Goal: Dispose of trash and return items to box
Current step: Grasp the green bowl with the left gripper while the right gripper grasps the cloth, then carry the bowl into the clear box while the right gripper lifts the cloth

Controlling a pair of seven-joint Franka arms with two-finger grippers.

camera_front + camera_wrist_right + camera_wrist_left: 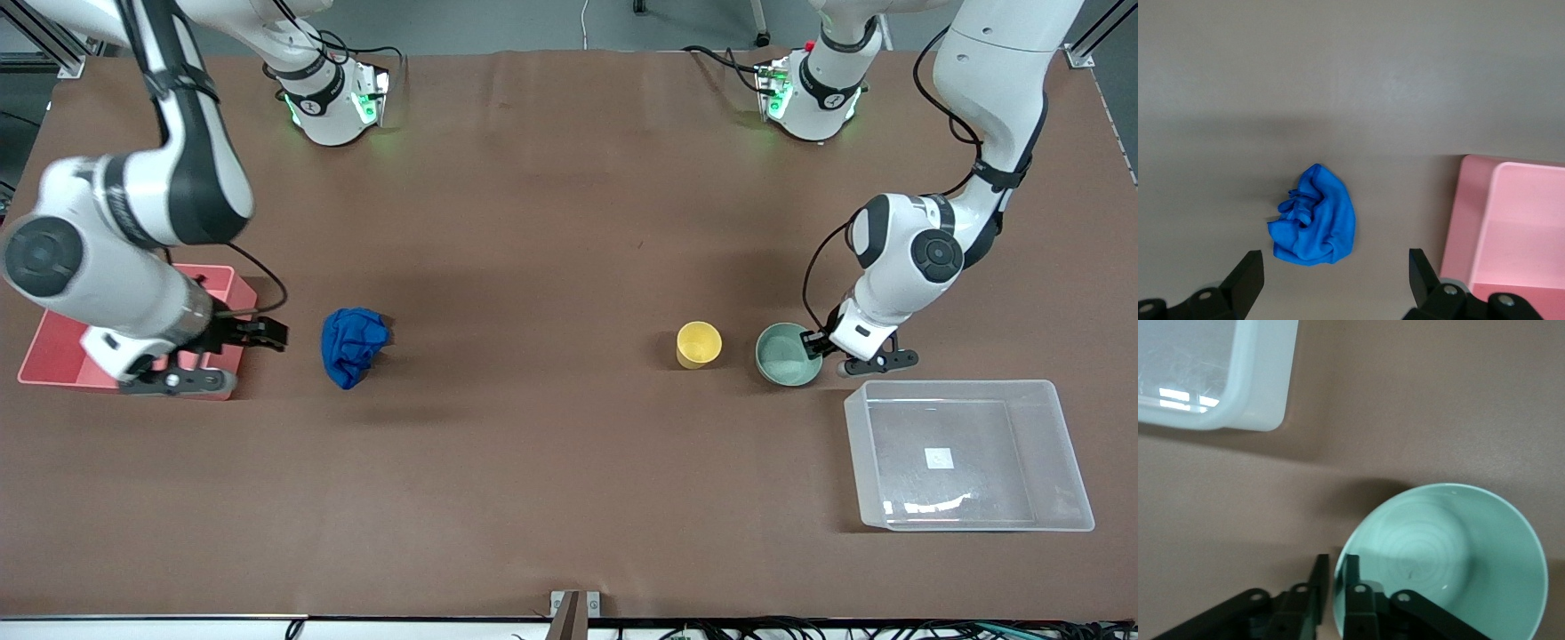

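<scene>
front view: the blue wad (354, 345) lies on the table (551, 462) toward the right arm's end, just beside the pink bin (53, 351). the right gripper (258, 333) hangs between bin and wad, holding nothing. toward the left arm's end, the cup (699, 344) stands beside the bowl (784, 356), and the clear box (965, 453) sits nearer the camera. the left gripper (813, 345) is at the bowl's rim.

left wrist view: the left gripper (1332, 587) has its fingers (1353, 577) narrowed on the bowl (1451, 553) rim, one inside, one outside. a box (1265, 393) corner shows nearby.

right wrist view: the right gripper (1335, 277) is spread wide and empty over the wad (1315, 220), with the bin (1511, 220) beside it.
</scene>
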